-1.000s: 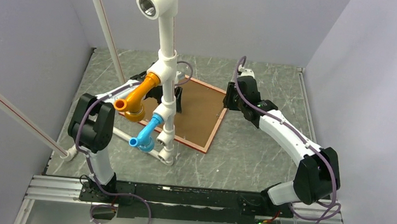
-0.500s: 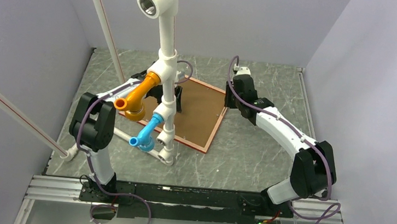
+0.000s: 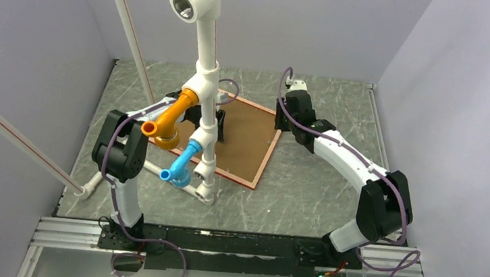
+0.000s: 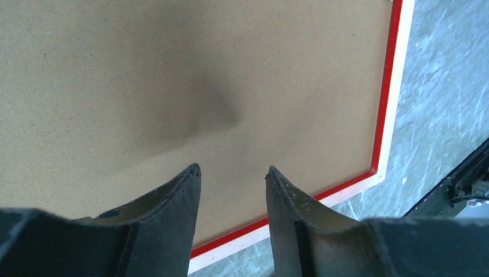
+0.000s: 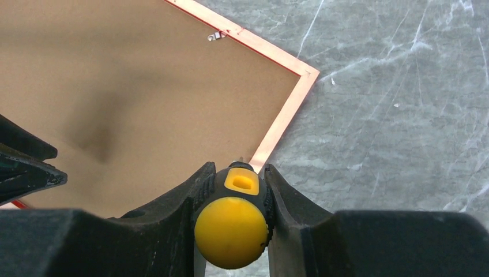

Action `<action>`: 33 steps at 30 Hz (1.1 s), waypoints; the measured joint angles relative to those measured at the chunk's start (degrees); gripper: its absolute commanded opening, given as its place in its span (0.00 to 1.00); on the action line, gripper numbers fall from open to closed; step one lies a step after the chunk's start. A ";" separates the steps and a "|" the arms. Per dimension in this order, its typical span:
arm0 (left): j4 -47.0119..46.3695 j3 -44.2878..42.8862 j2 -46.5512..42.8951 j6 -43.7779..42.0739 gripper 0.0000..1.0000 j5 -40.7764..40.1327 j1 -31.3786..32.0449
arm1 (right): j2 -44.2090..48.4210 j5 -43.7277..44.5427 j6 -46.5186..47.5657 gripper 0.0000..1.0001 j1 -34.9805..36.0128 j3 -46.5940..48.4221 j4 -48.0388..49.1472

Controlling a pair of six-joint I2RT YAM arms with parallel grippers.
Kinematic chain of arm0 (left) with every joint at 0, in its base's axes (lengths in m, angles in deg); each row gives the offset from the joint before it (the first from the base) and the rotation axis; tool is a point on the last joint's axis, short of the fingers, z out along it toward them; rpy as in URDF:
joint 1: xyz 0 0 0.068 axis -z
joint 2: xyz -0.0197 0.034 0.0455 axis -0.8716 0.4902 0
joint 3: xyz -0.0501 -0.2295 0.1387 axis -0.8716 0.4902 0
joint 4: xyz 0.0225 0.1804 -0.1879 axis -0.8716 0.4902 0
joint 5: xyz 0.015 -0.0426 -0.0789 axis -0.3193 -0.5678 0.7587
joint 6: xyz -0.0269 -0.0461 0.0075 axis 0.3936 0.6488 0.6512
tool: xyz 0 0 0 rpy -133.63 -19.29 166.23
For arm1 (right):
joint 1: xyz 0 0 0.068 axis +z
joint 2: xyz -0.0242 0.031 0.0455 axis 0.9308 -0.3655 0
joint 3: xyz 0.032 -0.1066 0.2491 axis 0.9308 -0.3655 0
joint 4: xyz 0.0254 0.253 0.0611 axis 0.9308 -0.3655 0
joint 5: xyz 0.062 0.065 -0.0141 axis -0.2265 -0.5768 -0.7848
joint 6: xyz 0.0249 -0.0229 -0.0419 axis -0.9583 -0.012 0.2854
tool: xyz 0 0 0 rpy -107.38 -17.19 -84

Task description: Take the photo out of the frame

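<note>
Now red frame (image 4: 383,109), fibreboard back (image 4: 173,69); left end effector (image 4: 233,168) parted, right end effector (image 5: 239,166) grips yellow-knobbed tool (image 5: 230,231)

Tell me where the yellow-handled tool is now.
In the right wrist view, the yellow-handled tool is clamped in the right gripper, at the frame rim, just short of its corner.

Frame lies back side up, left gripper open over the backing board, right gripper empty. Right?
One error: the right gripper is not empty. The right wrist view shows it shut on a yellow-and-black tool handle at the frame edge. The rest holds: the frame lies back side up, and the left gripper is open over the backing board.
</note>
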 measured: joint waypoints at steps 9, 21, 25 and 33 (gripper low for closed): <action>0.00 -0.17 0.00 0.33 0.49 0.02 0.00 | -2.05 0.15 -0.07 0.00 0.52 0.92 -0.42; 0.00 -0.26 0.00 0.33 0.49 0.02 0.00 | -2.21 0.42 -0.87 0.00 2.14 0.90 -1.46; 0.00 -0.26 0.00 0.33 0.49 0.02 0.00 | -2.19 1.49 -0.90 0.00 2.64 0.90 -1.73; 0.00 -0.26 0.00 0.33 0.49 0.02 0.00 | -1.31 1.44 -1.09 0.00 2.89 0.90 -2.78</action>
